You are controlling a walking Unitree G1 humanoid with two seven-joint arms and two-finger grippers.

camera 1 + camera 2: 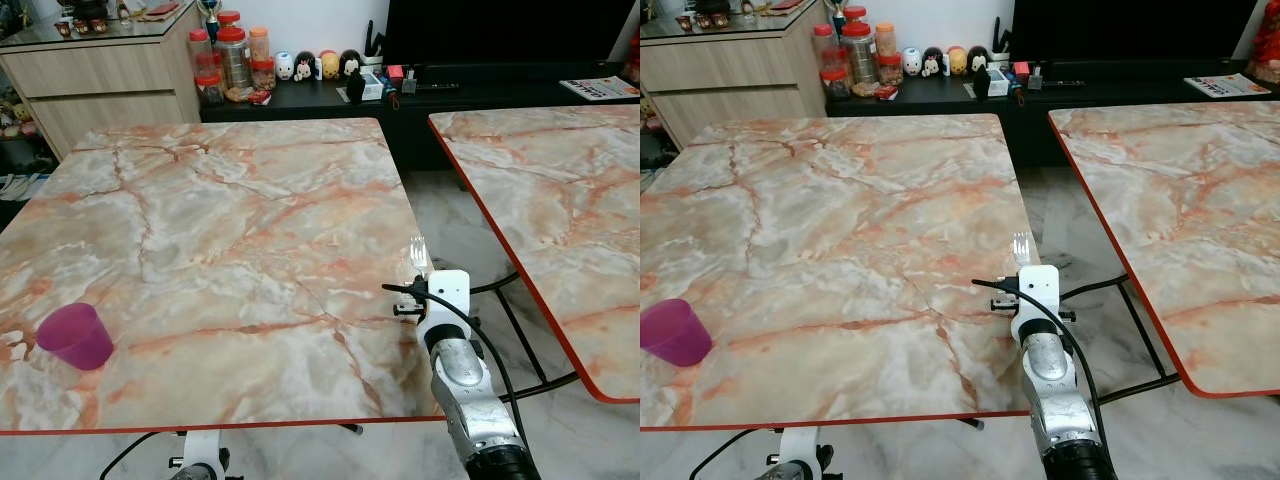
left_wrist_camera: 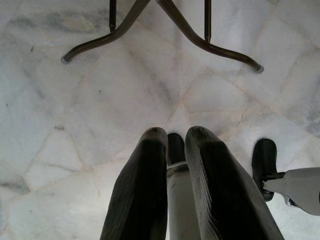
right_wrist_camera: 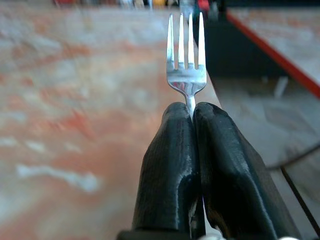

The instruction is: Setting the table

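Jaws of the right gripper are clenched on the neck of a silver metal fork, just below its head, with the tines pointing up and forward. The handle is hidden between the black fingers. Seen from the head cameras, the fork stands over the right edge of the near desk, about midway along it, and appears to be in the air rather than touching the surface.

Jaws of the left gripper hang low under the desk, pointing at the marble floor. They stand nearly together with a narrow gap and grasp nothing. This arm is idle.

A purple cup stands upright near the front left corner of the same desk, well apart from the fork. A second desk stands to the right, across a gap of floor.

Risks from this position:
- The fork sits over the very edge. Release here could let it slide or tip off onto the floor.
- The grip is on a thin neck. The fork may pivot between the fingers while being lowered, so it lands crooked.
- The fork is shiny and hard to see against the patterned top, so judging its height above the desk is uncertain.
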